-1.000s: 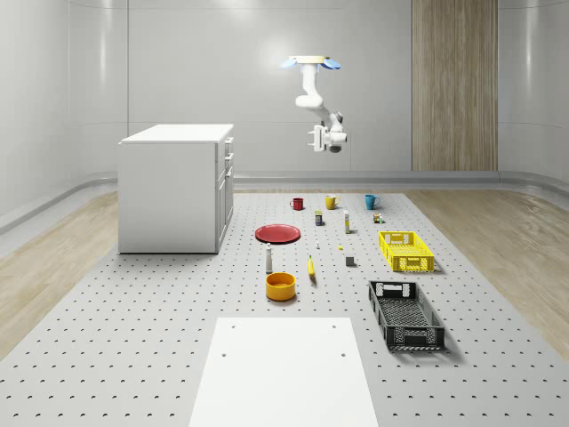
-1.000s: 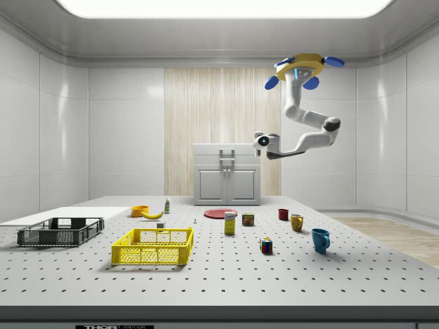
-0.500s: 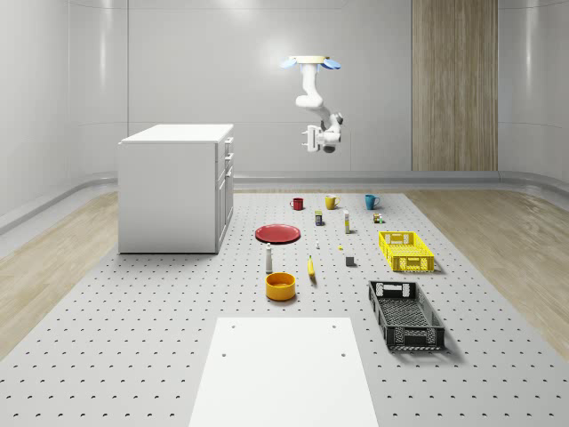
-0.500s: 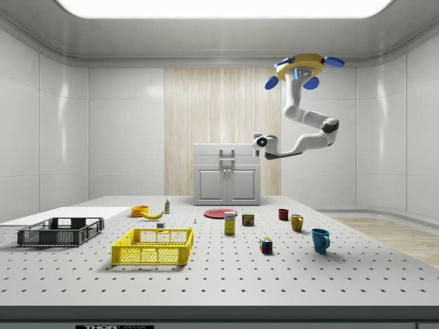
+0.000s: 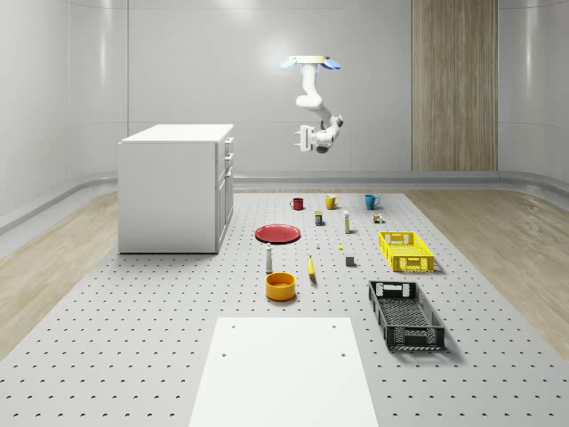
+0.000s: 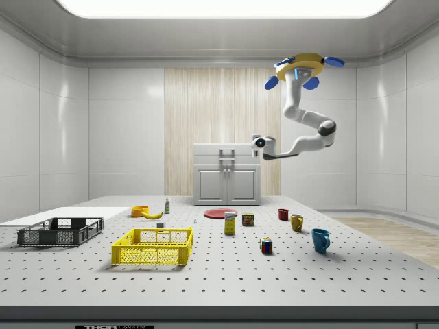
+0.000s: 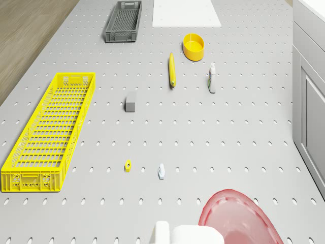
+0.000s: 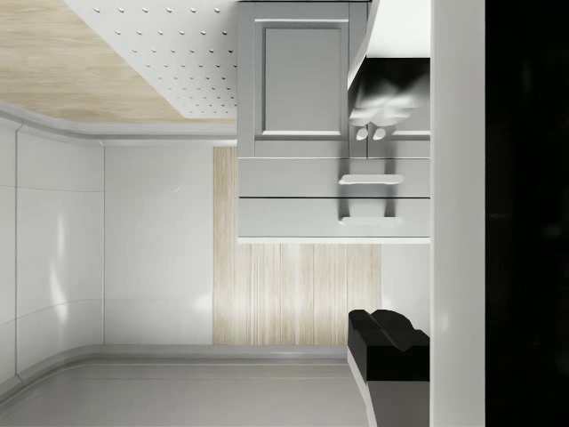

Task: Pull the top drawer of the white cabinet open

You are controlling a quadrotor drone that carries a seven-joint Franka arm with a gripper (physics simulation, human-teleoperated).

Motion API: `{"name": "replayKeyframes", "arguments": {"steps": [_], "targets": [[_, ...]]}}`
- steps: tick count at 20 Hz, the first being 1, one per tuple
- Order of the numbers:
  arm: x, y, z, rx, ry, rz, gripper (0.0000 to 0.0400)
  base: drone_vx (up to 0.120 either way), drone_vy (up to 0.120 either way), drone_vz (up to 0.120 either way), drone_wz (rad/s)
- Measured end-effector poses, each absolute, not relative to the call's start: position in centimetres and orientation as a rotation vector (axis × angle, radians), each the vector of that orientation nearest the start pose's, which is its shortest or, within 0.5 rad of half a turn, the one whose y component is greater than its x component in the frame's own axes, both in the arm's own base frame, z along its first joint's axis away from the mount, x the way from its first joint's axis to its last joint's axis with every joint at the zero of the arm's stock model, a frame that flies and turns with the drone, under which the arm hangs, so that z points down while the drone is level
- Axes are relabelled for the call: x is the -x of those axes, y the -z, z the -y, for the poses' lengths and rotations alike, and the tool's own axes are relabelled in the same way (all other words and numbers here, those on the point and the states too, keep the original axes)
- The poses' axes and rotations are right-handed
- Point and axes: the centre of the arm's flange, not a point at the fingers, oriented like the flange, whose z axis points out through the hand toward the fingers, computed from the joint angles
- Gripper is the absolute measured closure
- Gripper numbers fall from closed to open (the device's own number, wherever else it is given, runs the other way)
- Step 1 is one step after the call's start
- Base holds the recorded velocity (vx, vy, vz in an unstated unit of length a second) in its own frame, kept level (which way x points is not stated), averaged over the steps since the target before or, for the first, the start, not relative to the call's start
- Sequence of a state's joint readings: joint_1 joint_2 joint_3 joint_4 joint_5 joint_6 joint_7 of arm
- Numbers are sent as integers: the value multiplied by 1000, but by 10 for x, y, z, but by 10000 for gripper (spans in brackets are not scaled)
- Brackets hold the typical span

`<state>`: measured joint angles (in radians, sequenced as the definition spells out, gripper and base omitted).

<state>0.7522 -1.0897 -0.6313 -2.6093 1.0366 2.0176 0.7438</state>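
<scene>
The white cabinet (image 5: pixel 175 189) stands on the perforated floor; its rigid top drawer (image 6: pixel 227 153) should slide stiffly by its bar handle (image 8: pixel 371 221). The drone (image 5: pixel 312 62) hovers well apart; the end effector (image 5: pixel 308 138) grip state cannot be told.

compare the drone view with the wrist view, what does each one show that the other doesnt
Drone view alone: the long yellow mesh crate, the dark grey mesh crate, the yellow banana, the round yellow bowl, the small white bottle and the red round plate.

Wrist view alone: the two stacked drawer fronts with their white handles, plus the wood-panelled wall.

Both: the white cabinet and the grey perforated floor.
</scene>
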Motion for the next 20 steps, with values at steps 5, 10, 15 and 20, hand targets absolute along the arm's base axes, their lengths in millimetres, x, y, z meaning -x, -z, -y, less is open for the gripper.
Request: {"name": "replayKeyframes", "arguments": {"steps": [5, 10, 15, 20], "targets": [[-306, -591, -58, 1483, -613, -612, 95, 0, 0, 0, 0], [-306, -592, -88, 1483, -613, -612, 95, 0, 0, 0, 0], [-306, -592, -117, 1483, -613, -611, 95, 0, 0, 0, 0], [-305, -592, -146, 1483, -613, -611, 95, 0, 0, 0, 0]]}}
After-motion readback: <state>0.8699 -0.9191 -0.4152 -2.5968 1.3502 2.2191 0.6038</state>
